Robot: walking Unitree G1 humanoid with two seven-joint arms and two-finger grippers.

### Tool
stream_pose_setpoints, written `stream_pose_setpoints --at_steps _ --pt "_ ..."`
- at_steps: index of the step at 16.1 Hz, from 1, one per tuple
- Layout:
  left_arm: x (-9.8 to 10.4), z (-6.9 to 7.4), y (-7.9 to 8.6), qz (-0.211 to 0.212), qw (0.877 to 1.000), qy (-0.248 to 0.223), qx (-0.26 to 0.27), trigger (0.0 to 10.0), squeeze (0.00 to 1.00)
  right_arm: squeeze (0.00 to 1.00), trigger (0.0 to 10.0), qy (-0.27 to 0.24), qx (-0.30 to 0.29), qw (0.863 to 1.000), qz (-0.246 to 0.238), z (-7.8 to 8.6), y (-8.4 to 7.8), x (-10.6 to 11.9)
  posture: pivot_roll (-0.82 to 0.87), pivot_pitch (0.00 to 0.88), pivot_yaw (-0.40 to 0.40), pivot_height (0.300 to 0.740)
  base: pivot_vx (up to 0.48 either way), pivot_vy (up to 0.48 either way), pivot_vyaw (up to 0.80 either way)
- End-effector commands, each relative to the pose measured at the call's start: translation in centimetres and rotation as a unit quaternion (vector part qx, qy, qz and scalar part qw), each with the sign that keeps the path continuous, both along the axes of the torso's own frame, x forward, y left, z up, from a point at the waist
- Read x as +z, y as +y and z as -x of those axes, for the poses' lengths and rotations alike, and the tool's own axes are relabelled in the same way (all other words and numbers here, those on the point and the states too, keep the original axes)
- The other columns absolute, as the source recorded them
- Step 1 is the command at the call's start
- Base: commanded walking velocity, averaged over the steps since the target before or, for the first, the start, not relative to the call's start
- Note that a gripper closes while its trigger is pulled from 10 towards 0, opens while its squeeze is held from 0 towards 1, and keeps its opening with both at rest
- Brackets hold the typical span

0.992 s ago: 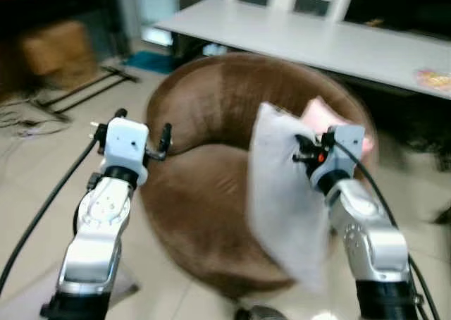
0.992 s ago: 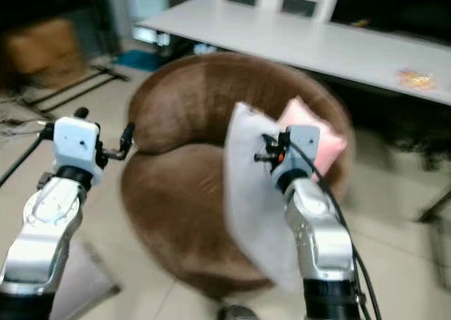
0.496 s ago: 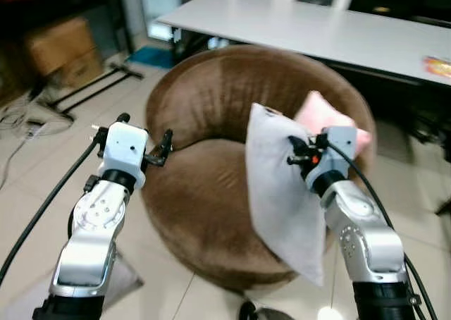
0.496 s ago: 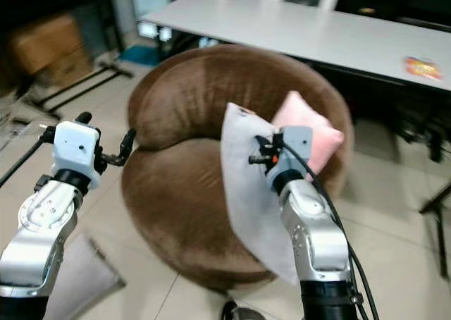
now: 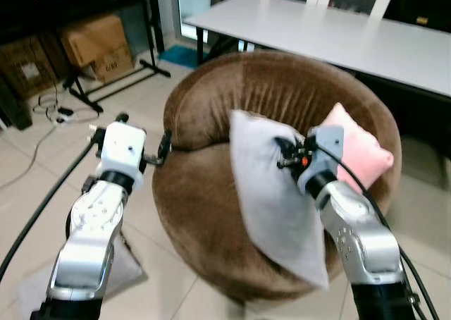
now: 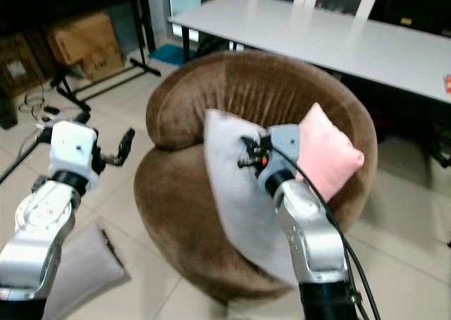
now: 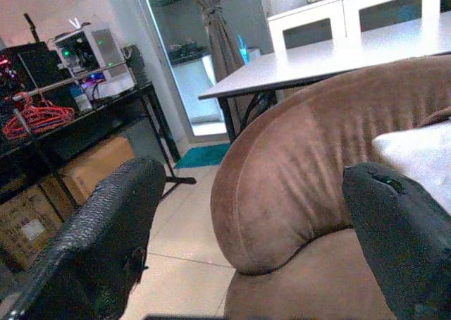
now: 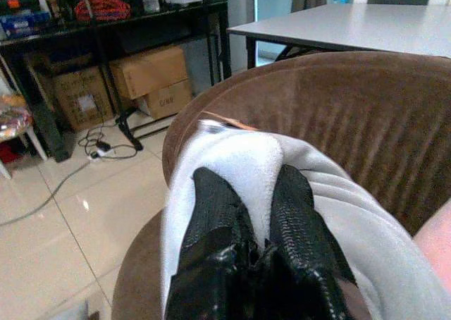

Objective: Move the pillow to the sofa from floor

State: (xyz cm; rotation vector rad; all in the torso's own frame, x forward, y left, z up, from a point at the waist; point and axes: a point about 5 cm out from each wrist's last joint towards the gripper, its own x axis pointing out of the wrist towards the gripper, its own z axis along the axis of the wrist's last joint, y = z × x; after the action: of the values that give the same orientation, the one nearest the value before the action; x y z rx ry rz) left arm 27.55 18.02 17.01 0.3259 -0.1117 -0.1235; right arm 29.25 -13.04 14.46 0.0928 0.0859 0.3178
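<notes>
Above the sofa: pillow off floor, pinched in right gripper. Left gripper spread, empty. Still to lower and release.

Sofa: brown, matt, velvety cloth. Pillow: grey, soft cloth. Floor: glossy tile. Right gripper fingers: black, textured.

Tiled floor, white table

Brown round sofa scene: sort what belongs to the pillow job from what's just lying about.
Job:
grey square fabric pillow
brown round velvet sofa
right tool, pinching the pillow

Lying about:
pink square pillow
white long table
cardboard boxes
grey floor pillow
</notes>
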Motion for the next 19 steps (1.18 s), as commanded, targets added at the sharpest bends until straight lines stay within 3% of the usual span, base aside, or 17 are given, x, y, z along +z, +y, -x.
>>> stream_pose_setpoints --at_steps 1,15,19 --pt "0.25 0.13 0.02 -0.001 1.0 -0.001 -0.002 10.0 0.22 0.0 10.0 -0.045 0.008 0.999 -0.011 -0.21 0.15 1.7 -0.07 0.0 -0.056 0.74 0.255 0.0 0.0" --pt "0.13 0.5 -0.09 -0.004 1.0 0.0 -0.009 10.0 0.21 0.0 10.0 -0.048 0.032 0.998 -0.011 -0.47 0.49 1.75 -0.06 0.0 -0.066 0.74 0.273 0.0 0.0" --pt "-0.15 0.58 -0.26 -0.013 1.0 0.008 -0.017 10.0 0.2 0.0 10.0 -0.044 0.034 0.998 -0.005 -0.54 0.5 1.62 -0.06 0.0 -0.068 0.74 0.277 0.0 -0.6"
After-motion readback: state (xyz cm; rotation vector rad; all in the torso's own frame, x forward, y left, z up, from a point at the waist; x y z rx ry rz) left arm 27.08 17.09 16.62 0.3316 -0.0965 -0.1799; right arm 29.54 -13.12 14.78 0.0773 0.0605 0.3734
